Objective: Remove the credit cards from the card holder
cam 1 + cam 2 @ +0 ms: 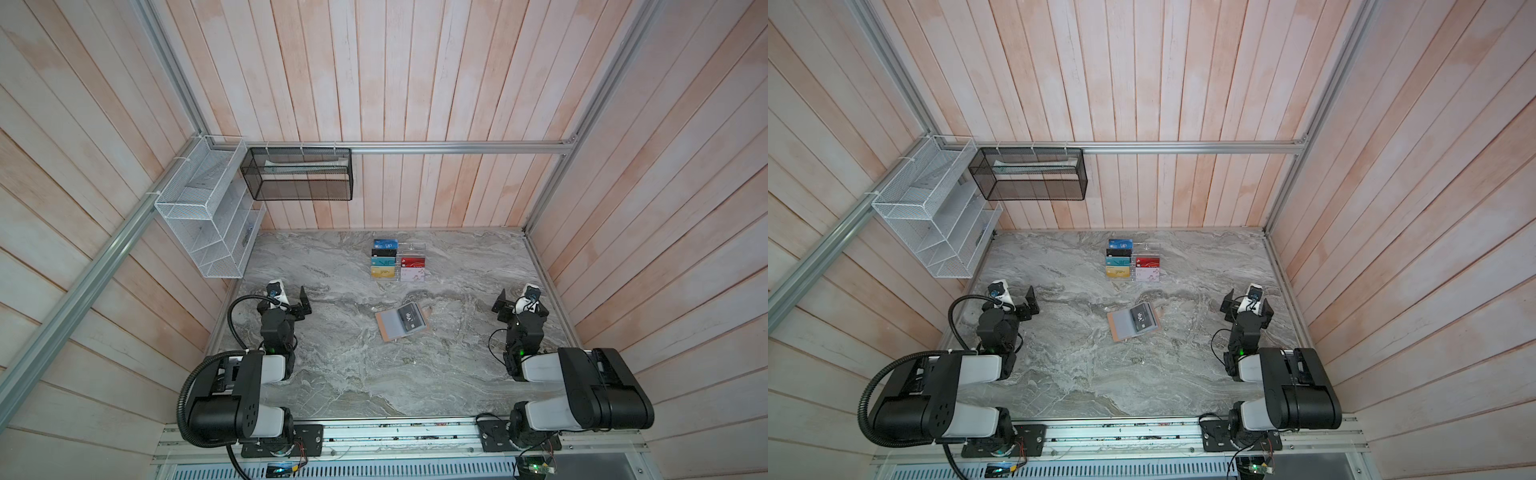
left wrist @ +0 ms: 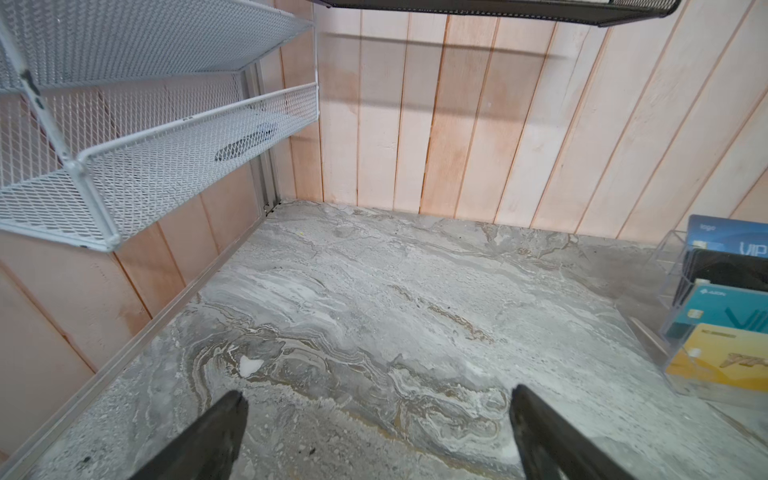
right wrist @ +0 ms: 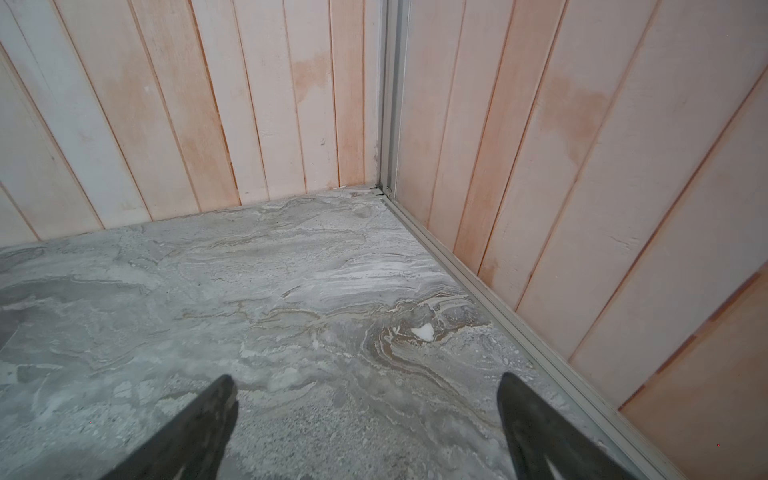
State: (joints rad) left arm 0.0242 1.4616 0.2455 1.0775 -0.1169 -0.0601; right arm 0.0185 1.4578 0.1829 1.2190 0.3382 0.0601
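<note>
The card holder [image 1: 385, 333] [image 1: 1116, 332], a tan-pink booklet, lies open and flat on the marble table in both top views, a little right of the middle. A black credit card [image 1: 410, 318] [image 1: 1143, 318] with "VIP" lettering sits on its right page. Its left page [image 1: 388, 323] looks blue-grey. My left gripper [image 1: 289, 297] [image 1: 1015, 297] [image 2: 378, 397] hovers open far to its left. My right gripper [image 1: 519, 301] [image 1: 1248, 303] [image 3: 366, 381] hovers open far to its right. Both wrist views show only bare marble between the fingers; the holder is outside them.
A clear acrylic tiered stand [image 1: 409, 249] [image 1: 1148, 248] [image 2: 673, 266] with several coloured cards stands behind the holder, near the back wall. A white mesh shelf [image 1: 203, 212] [image 2: 124, 137] and a black mesh basket [image 1: 299, 174] hang at the back left. Wooden walls enclose the table.
</note>
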